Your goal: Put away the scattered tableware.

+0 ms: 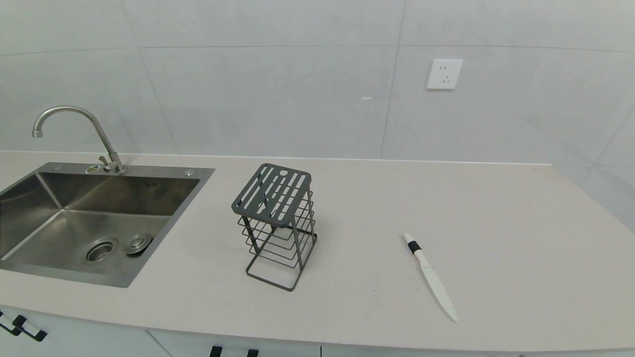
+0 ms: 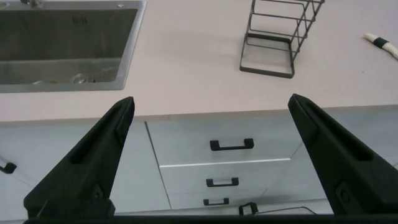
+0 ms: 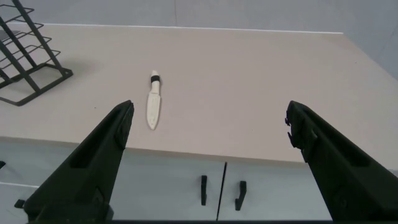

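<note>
While both arms are held above the height of the counter top, the left gripper point(image 2: 211, 101) stands with jaws spread wide and nothing between them, its fingers point(image 2: 93, 162) framing the drawer handles point(image 2: 231, 145) under the counter's front edge. Right gripper point(image 3: 210, 107) likewise: jaws wide apart, empty, higher than the cabinet door handles point(image 3: 221, 193). Knife point(image 1: 429, 276) lies flat on the pale counter point(image 1: 471, 198), white blade, pale handle with a black band near the butt. Blade tip points toward the front edge, handle toward the wall. From the right wrist view it sits ahead of that gripper, not touched. Dark wire rack point(image 1: 276, 225) stands upright near the counter's middle, slotted top plate tilted, no utensil seen in the slots. Knife is to the rack's right, well apart from it. Steel sink point(image 1: 171, 228) is set into the counter left of the rack, faucet point(image 1: 113, 162) at its back rim. White wall outlet point(image 1: 444, 74) on the tiles above the knife's side.
</note>
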Motion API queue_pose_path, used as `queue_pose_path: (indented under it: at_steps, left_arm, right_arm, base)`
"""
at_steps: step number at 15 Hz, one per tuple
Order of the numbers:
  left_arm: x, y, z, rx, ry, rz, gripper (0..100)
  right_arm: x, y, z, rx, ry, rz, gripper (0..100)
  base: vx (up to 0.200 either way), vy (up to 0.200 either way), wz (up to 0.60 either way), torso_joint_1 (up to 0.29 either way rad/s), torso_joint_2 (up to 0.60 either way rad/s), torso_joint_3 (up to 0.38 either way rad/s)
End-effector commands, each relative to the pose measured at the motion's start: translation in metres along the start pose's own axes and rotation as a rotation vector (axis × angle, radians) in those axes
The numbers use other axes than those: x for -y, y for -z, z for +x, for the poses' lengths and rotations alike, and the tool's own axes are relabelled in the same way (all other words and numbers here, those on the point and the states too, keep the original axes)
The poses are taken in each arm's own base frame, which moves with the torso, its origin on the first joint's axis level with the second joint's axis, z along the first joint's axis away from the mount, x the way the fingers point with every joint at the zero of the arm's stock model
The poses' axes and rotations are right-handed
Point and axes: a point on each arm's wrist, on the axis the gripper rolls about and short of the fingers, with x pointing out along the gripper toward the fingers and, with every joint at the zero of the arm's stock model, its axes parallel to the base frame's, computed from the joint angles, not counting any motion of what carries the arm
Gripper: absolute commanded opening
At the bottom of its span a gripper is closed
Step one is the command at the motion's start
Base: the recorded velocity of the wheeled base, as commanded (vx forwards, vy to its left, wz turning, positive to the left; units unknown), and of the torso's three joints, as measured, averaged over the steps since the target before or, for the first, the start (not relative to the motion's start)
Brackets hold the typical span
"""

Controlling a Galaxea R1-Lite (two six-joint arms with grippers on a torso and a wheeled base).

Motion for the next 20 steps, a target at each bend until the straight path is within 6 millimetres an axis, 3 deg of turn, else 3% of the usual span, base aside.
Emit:
queue_pose_path:
  at_steps: [1,12,15,20]
  left_arm:
    - [0.0000,-0.0001,0.0001,-0.001,0.001,0.000,100]
    - [0.0001,-0.0001,0.0001,-0.001,0.002,-0.002,100]
    - [0.0000,-0.0001,0.0001,-0.001,-0.001,0.000,100]
    - [0.0000,-0.0001,0.0001,-0.001,0.001,0.003,100]
  right_arm:
    - [0.0000,0.0001,0.0001,-0.002,0.000,0.000,100]
    - [0.0000,0.0001,0.0001,-0.002,0.001,0.001,100]
    - [0.0000,0.0001,0.0001,-0.002,0.001,0.000,100]
    - [0.0000,0.0001,0.0001,-0.002,0.001,0.001,100]
  base:
    - [0.000,0.000,0.00,0.149,-0.01,0.110]
    - [0.000,0.000,0.00,0.055,-0.10,-0.043]
    - [0.200,0.000,0.00,-0.002,-0.01,0.001]
    - [0.000,0.000,0.00,0.010,0.00,0.000]
